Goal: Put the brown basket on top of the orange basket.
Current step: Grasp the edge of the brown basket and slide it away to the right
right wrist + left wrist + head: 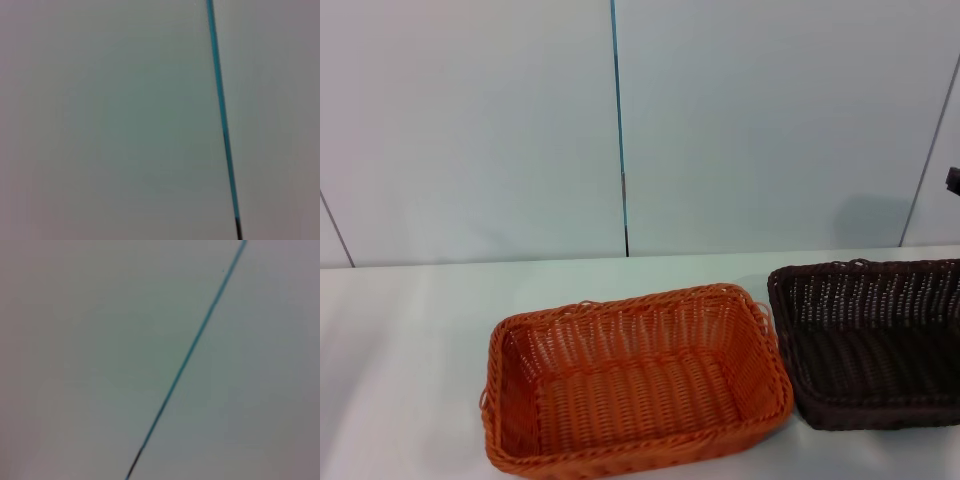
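The orange basket (635, 385) sits on the white table in the head view, near the front and a little left of centre, empty and upright. The brown basket (870, 340) stands right beside it on the right, empty and upright, partly cut off by the picture's right edge. Neither gripper shows in the head view. Both wrist views show only the pale wall with a blue seam line.
The white table (410, 330) runs from the wall to the front. A pale panelled wall (470, 120) stands behind it, with a blue vertical seam (618, 120). A small dark piece (953, 180) shows at the right edge.
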Controlling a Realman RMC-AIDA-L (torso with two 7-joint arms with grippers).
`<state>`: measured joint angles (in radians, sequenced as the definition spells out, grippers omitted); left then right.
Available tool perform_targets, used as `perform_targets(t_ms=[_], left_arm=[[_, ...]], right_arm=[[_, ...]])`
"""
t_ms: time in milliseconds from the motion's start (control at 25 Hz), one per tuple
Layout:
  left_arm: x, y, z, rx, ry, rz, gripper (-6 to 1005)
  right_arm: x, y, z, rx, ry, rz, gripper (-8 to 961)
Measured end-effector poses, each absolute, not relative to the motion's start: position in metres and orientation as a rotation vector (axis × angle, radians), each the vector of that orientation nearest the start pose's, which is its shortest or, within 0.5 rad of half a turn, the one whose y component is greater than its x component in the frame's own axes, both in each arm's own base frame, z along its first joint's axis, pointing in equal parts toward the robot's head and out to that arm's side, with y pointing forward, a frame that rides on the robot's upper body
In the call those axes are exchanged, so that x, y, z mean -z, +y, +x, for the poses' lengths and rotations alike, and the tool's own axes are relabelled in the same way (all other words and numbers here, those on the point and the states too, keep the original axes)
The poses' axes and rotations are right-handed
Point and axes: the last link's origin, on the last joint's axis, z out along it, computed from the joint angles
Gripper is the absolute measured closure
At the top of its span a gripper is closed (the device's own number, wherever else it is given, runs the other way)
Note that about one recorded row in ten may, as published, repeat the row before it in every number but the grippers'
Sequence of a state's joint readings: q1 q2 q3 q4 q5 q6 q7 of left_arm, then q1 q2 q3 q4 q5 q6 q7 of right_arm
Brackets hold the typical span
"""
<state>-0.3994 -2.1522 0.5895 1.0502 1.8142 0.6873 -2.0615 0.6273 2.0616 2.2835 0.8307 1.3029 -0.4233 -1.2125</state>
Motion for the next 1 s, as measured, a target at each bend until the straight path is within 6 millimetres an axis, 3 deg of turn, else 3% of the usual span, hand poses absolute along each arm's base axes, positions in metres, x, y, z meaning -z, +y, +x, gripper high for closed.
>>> perform_targets(t_ms=[200, 400, 680, 1000], left_arm=[[-0.152, 0.38, -0.344, 0.948, -1.15, -1.35, 115], [-0.154, 0.373, -0.347, 1.079, -1.143, -1.434, 115], [-0.15, 0.367, -0.351, 1.003, -1.098, -1.51, 116], [-0.145, 0.361, -0.361, 0.962, -1.116, -1.49, 116]], right_arm=[[-0.105, 0.467, 0.267, -2.079, 2.592, 1.519, 345], [-0.102, 0.466, 0.264, -2.027, 2.643, 1.532, 345], [-0.109, 0.463, 0.261, -1.951, 2.695, 1.602, 344], [-0.129, 0.459, 0.258, -1.905, 2.591, 1.614, 340]])
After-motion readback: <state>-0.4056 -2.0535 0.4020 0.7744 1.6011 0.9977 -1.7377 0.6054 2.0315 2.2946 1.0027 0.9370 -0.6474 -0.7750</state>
